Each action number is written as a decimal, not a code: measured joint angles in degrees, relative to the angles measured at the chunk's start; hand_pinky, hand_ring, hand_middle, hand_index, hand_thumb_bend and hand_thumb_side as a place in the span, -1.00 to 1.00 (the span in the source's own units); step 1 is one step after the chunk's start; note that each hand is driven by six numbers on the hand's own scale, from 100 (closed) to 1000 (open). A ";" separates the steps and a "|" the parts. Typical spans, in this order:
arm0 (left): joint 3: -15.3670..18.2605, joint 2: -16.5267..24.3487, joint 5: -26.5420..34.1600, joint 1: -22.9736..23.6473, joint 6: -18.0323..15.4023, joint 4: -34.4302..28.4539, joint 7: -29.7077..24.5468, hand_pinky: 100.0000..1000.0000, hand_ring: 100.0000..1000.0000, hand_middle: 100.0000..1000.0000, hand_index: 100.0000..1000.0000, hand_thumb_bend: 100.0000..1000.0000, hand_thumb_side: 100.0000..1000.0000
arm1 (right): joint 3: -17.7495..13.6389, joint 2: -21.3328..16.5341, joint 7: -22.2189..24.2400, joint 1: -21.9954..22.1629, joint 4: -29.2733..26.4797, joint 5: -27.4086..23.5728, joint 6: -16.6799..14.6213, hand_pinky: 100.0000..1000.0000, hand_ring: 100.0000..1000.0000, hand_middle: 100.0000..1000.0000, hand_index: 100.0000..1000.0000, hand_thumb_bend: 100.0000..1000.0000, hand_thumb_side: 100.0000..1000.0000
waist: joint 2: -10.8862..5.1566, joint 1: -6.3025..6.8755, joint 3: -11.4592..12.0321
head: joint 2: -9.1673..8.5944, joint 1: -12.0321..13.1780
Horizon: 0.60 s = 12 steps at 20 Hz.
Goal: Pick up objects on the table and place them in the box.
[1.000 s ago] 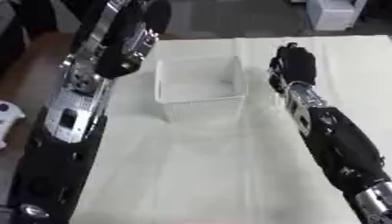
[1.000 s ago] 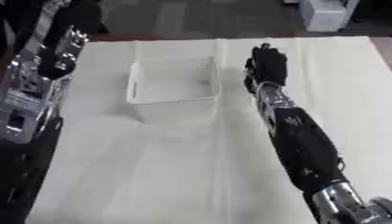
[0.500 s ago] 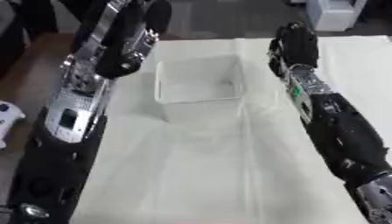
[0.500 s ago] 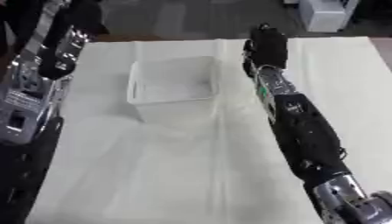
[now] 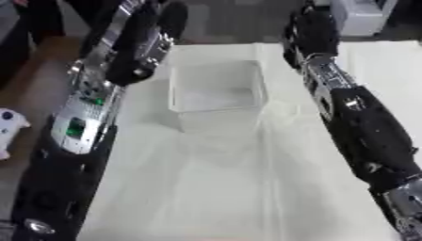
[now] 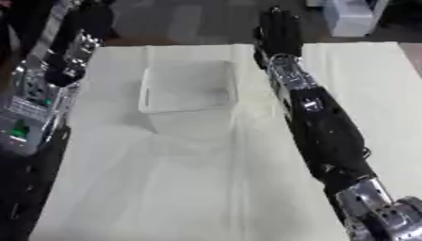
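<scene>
Cloth [image 5: 223, 188]: pale, covering the table; nothing to pick up shows on it.
Box [image 5: 216, 89]: white, open-topped, mid-table between the two arms; it looks empty.
Change: over the last second the right hand [image 6: 279, 32] has moved from beside the box's right wall up to well above the table.
Meaning: my guess is it is lifting away from the table.
Right hand: dark, fingers pointing away; open or closed, I cannot tell.
Left hand [image 5: 171, 18]: raised beyond the box's far left corner; fingers unclear too.
</scene>
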 measured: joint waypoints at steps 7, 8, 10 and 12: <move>-0.01 -0.01 0.12 0.06 0.11 0.00 -0.11 0.54 0.43 0.66 0.84 -1.00 0.55 | 1.07 2.32 0.16 -0.70 -0.69 -1.53 -1.28 -1.00 -1.00 -1.00 -1.00 -0.80 -1.00 | -0.02 -0.27 0.24 | 0.00 0.77; -0.01 -0.02 0.19 0.09 0.12 0.00 -0.12 0.54 0.43 0.66 0.84 -1.00 0.55 | 1.21 2.66 0.04 -0.70 -0.83 -1.92 -1.42 -1.00 -1.00 -1.00 -1.00 -0.80 -1.00 | -0.02 -0.30 0.25 | 0.00 0.81; -0.01 -0.05 0.24 0.35 0.20 0.00 -0.20 0.54 0.43 0.66 0.84 -1.00 0.56 | 1.49 3.28 -0.29 -0.70 -1.51 -2.53 -1.72 -1.00 -1.00 -1.00 -1.00 -0.80 -1.00 | -0.02 -0.30 0.34 | 0.00 1.04; -0.01 -0.08 0.37 0.50 0.36 -0.03 -0.34 0.54 0.42 0.66 0.84 -1.00 0.56 | 1.78 3.86 -0.51 -0.70 -2.10 -2.92 -1.94 -1.00 -1.00 -1.00 -1.00 -0.80 -1.00 | -0.02 -0.35 0.61 | 0.00 1.32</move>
